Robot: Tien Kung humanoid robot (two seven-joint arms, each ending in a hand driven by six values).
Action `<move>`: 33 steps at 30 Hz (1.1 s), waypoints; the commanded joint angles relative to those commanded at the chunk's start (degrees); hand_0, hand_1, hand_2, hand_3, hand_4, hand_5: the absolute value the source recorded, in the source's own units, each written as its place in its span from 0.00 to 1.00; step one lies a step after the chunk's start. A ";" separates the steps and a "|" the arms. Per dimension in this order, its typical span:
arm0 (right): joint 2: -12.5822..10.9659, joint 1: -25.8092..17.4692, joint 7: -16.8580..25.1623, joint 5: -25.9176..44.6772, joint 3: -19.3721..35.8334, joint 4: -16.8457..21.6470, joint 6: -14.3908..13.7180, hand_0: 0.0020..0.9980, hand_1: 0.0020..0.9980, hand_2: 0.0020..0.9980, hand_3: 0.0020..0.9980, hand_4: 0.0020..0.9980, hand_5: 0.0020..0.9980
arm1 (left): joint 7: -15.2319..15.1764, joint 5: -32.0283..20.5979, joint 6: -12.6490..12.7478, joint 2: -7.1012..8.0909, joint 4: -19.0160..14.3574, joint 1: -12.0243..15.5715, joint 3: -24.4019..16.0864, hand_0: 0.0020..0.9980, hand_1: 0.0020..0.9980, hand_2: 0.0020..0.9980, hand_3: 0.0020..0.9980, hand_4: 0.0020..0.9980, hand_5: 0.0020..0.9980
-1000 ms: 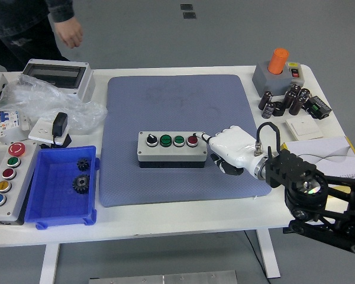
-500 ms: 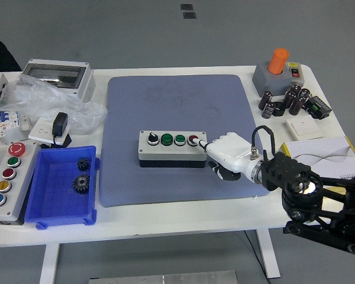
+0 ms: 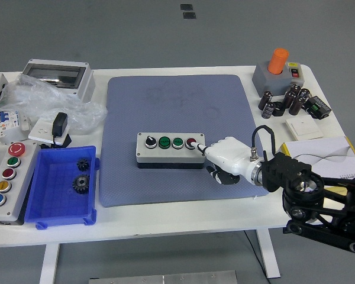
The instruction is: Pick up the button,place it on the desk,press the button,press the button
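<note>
A grey button box (image 3: 169, 150) with a black selector knob, two green buttons and a red button (image 3: 191, 142) lies on the blue mat (image 3: 177, 124) at mid-table. My right hand (image 3: 222, 157) is white, on a black arm from the lower right. Its index finger is stretched out with the tip on the red button at the box's right end. The other fingers are curled under. The left arm is not in view.
A blue bin (image 3: 65, 186) with two black gears sits at the left. A second button box (image 3: 6, 177) lies at the far left. An orange-topped grey unit (image 3: 276, 74), black cylinders (image 3: 284, 102) and papers (image 3: 322, 151) stand at the right.
My right hand has barely moved, keeping its fingertip at the red button. The button box has shifted slightly left. The person at the top left has left the view.
</note>
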 joint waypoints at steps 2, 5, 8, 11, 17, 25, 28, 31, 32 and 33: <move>-0.04 0.00 0.15 1.34 0.28 -0.07 0.23 0.45 0.43 0.26 0.94 0.38 0.00 | -0.04 0.00 0.03 0.00 0.00 0.06 0.00 0.59 0.63 0.59 0.61 0.57 0.34; -0.19 0.10 0.35 3.44 0.57 -0.04 0.61 0.44 0.40 0.24 0.92 0.37 0.00 | -0.08 -0.05 0.08 0.00 0.00 0.15 0.04 0.59 0.63 0.59 0.61 0.57 0.34; -0.44 0.12 0.65 5.24 0.87 0.13 0.70 0.44 0.40 0.24 0.92 0.37 0.00 | -0.12 -0.07 0.12 0.00 0.01 0.23 0.04 0.59 0.63 0.59 0.61 0.57 0.34; -0.64 0.12 1.32 7.85 1.23 0.19 0.66 0.44 0.40 0.24 0.92 0.37 0.00 | -0.13 0.12 0.17 -0.01 0.00 0.28 -0.16 0.59 0.63 0.59 0.61 0.57 0.34; -1.18 -0.10 4.30 9.67 3.50 1.11 -3.47 0.44 0.39 0.23 0.88 0.37 0.00 | -0.15 0.26 0.19 -0.03 0.01 0.28 -0.25 0.59 0.63 0.59 0.61 0.56 0.34; -1.01 -0.70 7.34 6.06 7.73 0.01 -14.22 0.42 0.39 0.22 0.86 0.37 0.00 | -0.06 -0.03 0.20 0.02 0.02 0.27 0.12 0.59 0.63 0.59 0.61 0.57 0.35; -0.14 -1.23 4.34 1.57 9.26 -2.19 -17.94 0.42 0.39 0.22 0.86 0.37 0.00 | -0.01 -0.04 0.19 0.01 0.02 0.26 0.15 0.59 0.63 0.59 0.61 0.57 0.35; 0.99 -2.33 1.75 -3.13 11.22 -4.56 -21.67 0.54 0.56 0.61 0.86 0.62 0.22 | 0.03 0.00 0.20 -0.02 0.01 0.19 0.15 0.59 0.63 0.59 0.61 0.56 0.34; 1.33 -2.77 1.46 -4.26 11.84 -5.11 -22.58 0.54 0.56 0.61 0.86 0.62 0.22 | 0.05 0.03 0.21 -0.03 0.01 0.16 0.13 0.59 0.63 0.59 0.61 0.56 0.34; 1.68 -3.29 1.25 -5.49 12.56 -5.64 -23.38 0.54 0.56 0.61 0.86 0.62 0.22 | 0.09 0.07 0.23 -0.04 0.01 0.13 0.11 0.59 0.63 0.59 0.61 0.56 0.34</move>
